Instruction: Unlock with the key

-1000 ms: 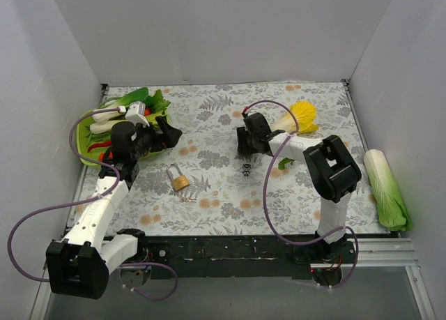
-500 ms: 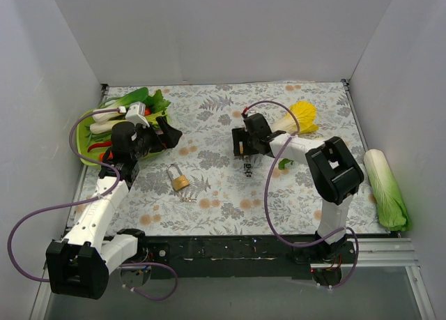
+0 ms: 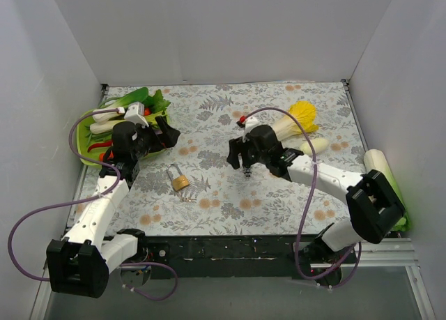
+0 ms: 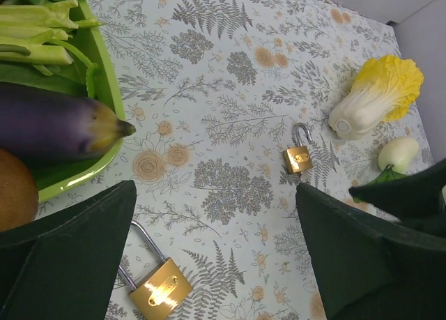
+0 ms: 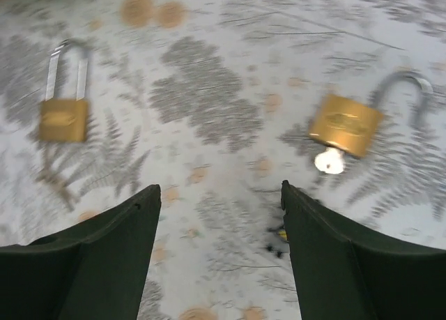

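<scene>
A large brass padlock (image 3: 178,178) with its shackle closed lies left of the mat's middle; it also shows as the padlock (image 4: 157,286) by my left finger and the padlock (image 5: 63,118). A smaller brass padlock (image 5: 345,125) with its shackle swung open lies under my right arm, and the left wrist view shows that padlock (image 4: 298,157). A silvery round bit sits at its base. A tiny dark thing lies blurred beside my right finger. My right gripper (image 5: 220,189) (image 3: 240,160) hovers open above the mat. My left gripper (image 4: 216,194) (image 3: 167,134) is open and empty.
A green tray (image 3: 85,156) of vegetables, with a purple eggplant (image 4: 49,121), sits at the left. A yellow-leafed cabbage (image 3: 298,118) and a small white vegetable (image 3: 313,146) lie at the back right. A green-white cabbage (image 3: 387,187) lies off the mat's right edge. Walls enclose three sides.
My right arm has swung its elbow out to the right and low, and its gripper has shifted slightly left and forward with the jaws wider. The left arm has stayed put.
</scene>
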`<state>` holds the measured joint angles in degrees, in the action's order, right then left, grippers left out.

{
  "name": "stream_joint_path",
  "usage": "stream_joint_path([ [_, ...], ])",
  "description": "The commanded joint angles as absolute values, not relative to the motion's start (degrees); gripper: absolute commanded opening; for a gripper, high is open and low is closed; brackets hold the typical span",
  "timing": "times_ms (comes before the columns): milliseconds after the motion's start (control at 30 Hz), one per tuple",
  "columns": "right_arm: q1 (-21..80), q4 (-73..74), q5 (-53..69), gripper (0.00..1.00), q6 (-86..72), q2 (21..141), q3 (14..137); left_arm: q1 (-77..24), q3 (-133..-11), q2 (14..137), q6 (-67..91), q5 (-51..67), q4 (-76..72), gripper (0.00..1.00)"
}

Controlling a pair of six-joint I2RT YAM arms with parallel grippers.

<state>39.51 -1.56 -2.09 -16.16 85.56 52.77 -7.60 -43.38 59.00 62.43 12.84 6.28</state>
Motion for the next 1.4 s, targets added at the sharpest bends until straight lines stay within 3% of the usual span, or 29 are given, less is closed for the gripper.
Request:
stream_joint_path([
  [0, 50.26, -8.87, 4.83, 0.74, -10.55, 82.79, 50.01, -7.21, -42.45, 57.22, 61.7, 9.16, 6.59, 0.98],
  [133, 55.45, -17.12, 11.94, 0.66, -9.85, 85.76, 48.34, -7.21, -41.66, 53.27, 61.26, 4.06, 6.42, 0.98],
  [467, 63.28, -19.69, 12.92, 0.61, -3.53, 101.33, 58.0, -7.21, -40.34, 48.08, 60.29, -5.36, 6.42, 0.98],
  [1100, 68.99, -14.24, -1.67, 0.52, 7.64, 112.67, 66.0, -7.21, -40.96, 48.25, 60.56, -3.34, 6.77, 0.98],
  [1367, 69.52, -11.87, -5.97, 0.28, 9.23, 113.82, 66.1, -7.21, -40.87, 48.08, 60.47, -3.6, 6.94, 0.98],
])
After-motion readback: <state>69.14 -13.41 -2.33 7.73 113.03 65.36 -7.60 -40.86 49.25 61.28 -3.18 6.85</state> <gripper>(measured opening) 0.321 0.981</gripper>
